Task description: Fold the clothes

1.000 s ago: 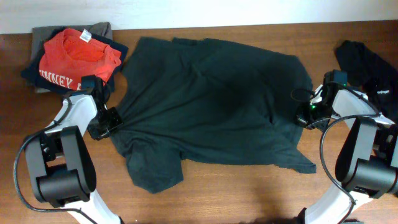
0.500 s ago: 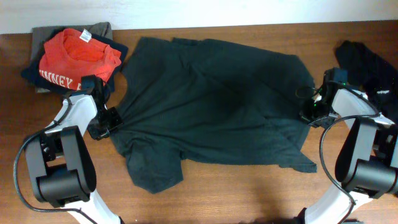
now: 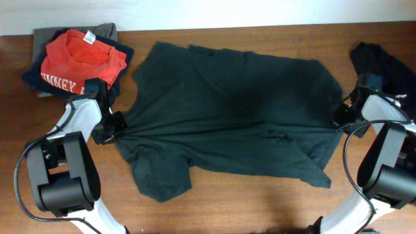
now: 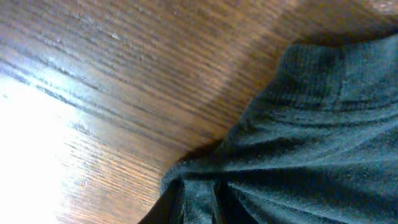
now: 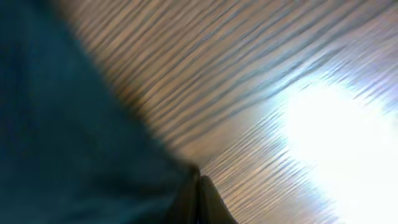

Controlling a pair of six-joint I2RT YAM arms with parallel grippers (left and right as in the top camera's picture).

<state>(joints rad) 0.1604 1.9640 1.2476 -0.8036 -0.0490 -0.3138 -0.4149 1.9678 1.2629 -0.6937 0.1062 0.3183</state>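
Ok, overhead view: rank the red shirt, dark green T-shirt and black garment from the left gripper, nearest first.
1. The dark green T-shirt, its edge at the left gripper.
2. The red shirt, back left corner.
3. The black garment, far right edge.

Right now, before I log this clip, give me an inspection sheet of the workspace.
Surface: wooden table, wood grain showing around the cloth.
Job's things: dark T-shirt spread out, its near left part rumpled; stack of folded clothes, red shirt on top, at the far left corner.
Clutter: black garment at the right edge.
Grippers: left gripper partly open at the shirt's left edge; right gripper shut on its right edge.
Cables: left cable and right cable loop beside the arms.
Surroundings: white wall beyond the far edge.
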